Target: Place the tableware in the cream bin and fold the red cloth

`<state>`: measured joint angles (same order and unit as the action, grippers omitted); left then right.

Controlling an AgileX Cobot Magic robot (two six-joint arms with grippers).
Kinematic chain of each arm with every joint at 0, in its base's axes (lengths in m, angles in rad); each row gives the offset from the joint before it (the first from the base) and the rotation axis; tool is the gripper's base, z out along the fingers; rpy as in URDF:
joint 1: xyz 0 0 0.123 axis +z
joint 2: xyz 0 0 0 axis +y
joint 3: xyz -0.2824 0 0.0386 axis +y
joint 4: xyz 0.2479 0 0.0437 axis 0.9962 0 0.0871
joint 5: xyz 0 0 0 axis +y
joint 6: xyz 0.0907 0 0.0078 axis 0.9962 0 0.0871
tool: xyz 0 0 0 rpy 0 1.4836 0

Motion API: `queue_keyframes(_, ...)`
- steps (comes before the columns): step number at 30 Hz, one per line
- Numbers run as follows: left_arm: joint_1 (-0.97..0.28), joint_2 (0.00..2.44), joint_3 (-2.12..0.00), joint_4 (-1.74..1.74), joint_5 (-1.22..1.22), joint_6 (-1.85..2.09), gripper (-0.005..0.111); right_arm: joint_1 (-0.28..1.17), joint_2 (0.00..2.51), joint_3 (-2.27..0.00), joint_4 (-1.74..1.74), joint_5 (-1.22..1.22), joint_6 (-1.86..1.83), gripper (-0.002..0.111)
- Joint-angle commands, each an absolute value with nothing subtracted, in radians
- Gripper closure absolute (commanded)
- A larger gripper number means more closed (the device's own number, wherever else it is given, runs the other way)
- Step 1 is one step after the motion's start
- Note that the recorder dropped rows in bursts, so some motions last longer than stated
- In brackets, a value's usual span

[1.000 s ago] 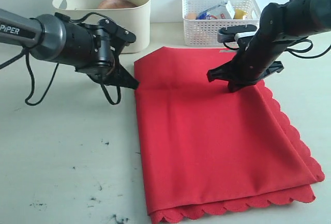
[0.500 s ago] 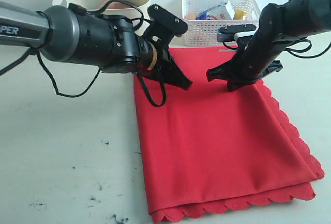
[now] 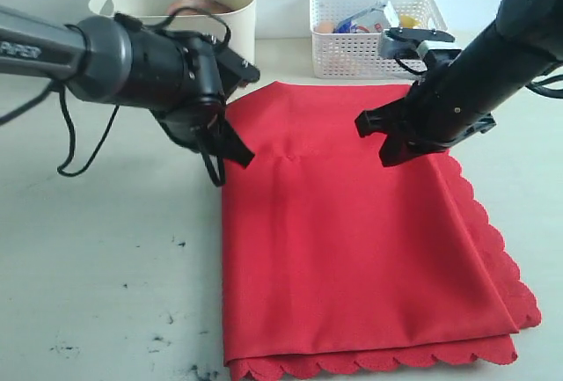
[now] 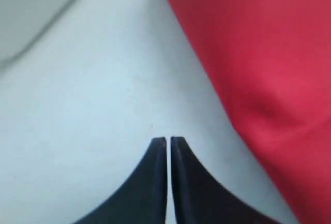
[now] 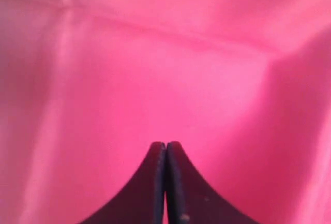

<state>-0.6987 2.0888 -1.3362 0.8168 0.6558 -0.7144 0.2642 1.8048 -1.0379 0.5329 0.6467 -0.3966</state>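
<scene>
Exterior view: cloth (image 3: pixel 352 249) folded once, nothing gripped.
The near edge shows two scalloped layers, so I judge one fold is made and more may be left. My left claw (image 3: pixel 234 157) is closed on nothing just beside the cloth; my right claw (image 3: pixel 389 154) is closed over it. Far behind, the bin (image 3: pixel 239 29) holds a brown plate (image 3: pixel 198 4), I think; other tableware I cannot see. Only the wrist views show the jaws pressed together.

1 red cloth (image 3: pixel 352 240); 1 cream bin (image 3: pixel 236 38); 1 basket (image 3: pixel 352 55) (white, lattice walls); 2 hands (image 3: pixel 241 158) (image 3: pixel 388 156).
</scene>
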Motion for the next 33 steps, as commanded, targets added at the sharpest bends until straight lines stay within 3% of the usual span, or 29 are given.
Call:
queue_keyframes(1, -0.745, 1.888, -1.301, 0.815, 0.650, -0.701, 0.102, 0.350, 1.820, -0.996, 0.684, 0.574, -0.564, 0.108)
queue_keyframes(5, -0.756, 1.699, -1.197, 0.825, 0.598, -0.703, 0.102, 0.437, 1.916, -0.996, 0.671, 0.406, -0.576, 0.108)
queue_keyframes(10, -0.735, 1.495, -1.008, 0.879, 0.555, -0.791, 0.102, 0.414, 2.009, -0.996, 0.546, 0.391, -0.540, 0.108)
queue_keyframes(17, -0.687, 1.266, -0.748, 0.953, 0.485, -0.909, 0.102, 0.215, 2.009, -0.950, -0.051, 0.489, 0.081, 0.108)
queue_keyframes(23, -0.667, 1.160, -0.654, 1.022, 0.380, -0.981, 0.102, 0.017, 1.998, -0.924, -0.451, 0.498, 0.539, 0.108)
queue_keyframes(33, -0.667, 1.147, -0.654, 1.023, 0.334, -0.979, 0.102, 0.018, 1.785, -0.924, -0.318, 0.454, 0.526, 0.108)
